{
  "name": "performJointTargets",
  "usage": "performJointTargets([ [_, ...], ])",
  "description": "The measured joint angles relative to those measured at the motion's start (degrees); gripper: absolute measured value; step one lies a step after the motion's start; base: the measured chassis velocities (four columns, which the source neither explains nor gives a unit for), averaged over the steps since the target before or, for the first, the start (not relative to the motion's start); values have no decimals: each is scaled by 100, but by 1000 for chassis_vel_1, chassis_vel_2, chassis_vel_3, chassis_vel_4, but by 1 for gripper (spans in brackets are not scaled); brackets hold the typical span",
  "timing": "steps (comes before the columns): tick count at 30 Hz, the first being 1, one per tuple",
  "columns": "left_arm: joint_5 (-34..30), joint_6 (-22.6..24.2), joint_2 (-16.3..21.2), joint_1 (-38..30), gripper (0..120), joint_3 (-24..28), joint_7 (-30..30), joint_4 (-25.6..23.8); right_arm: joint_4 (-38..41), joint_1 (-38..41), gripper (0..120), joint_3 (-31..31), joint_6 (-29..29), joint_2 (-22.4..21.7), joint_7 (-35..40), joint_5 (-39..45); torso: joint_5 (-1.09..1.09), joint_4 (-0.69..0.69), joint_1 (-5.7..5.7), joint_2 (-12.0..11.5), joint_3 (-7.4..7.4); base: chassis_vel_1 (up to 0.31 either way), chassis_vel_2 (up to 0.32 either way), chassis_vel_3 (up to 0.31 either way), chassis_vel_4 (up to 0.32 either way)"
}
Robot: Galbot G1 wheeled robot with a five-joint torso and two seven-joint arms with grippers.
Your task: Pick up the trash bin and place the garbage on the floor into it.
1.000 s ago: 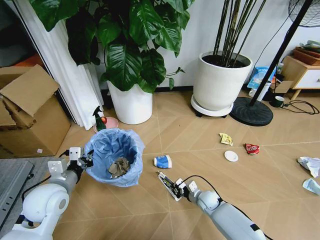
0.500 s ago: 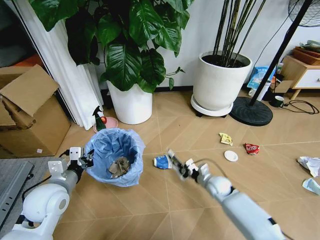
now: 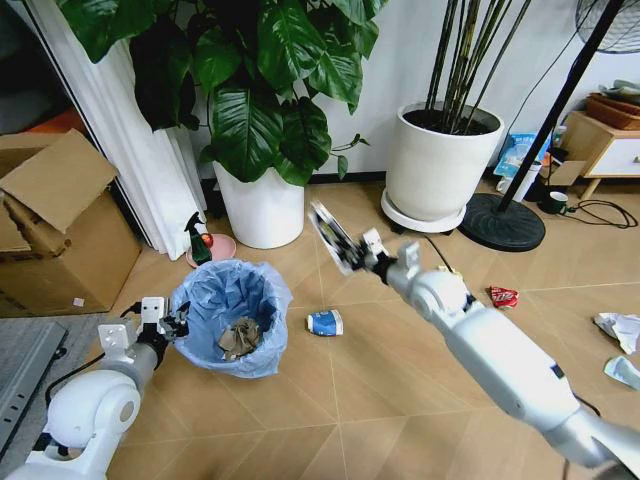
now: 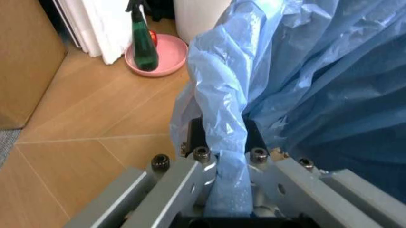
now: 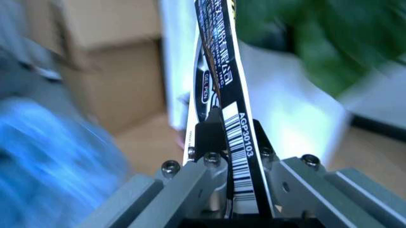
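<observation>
From the head view you see one trash bin (image 3: 234,318) on the floor (image 3: 380,400), left gripper (image 3: 172,325) clamped on its rim; four litter pieces lie there. Your right wrist view shows the right gripper (image 5: 229,142) pinching one wrapper (image 5: 222,80).

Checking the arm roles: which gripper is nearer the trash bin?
Left. The left gripper is clamped on the trash bin rim; the right gripper is raised beyond it, holding a wrapper.
</observation>
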Motion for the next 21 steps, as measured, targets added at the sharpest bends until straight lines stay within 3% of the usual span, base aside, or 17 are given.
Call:
performJointTargets([
  [8,-24,64,21,-50,0,41,21,77,822,474,0,-850,-171,313,275,803,-1,-1,0,0,0,0,0,0,0],
  [19,-128,99,52,-142,0,55,26,151,795,384,0,-1520,-137,390,321,624,0,-1,0,0,0,0,0,0,0],
  [21,-135,99,61,-158,0,55,25,158,776,322,5,-1586,-137,350,412,548,1,-2,0,0,0,0,0,0,0],
])
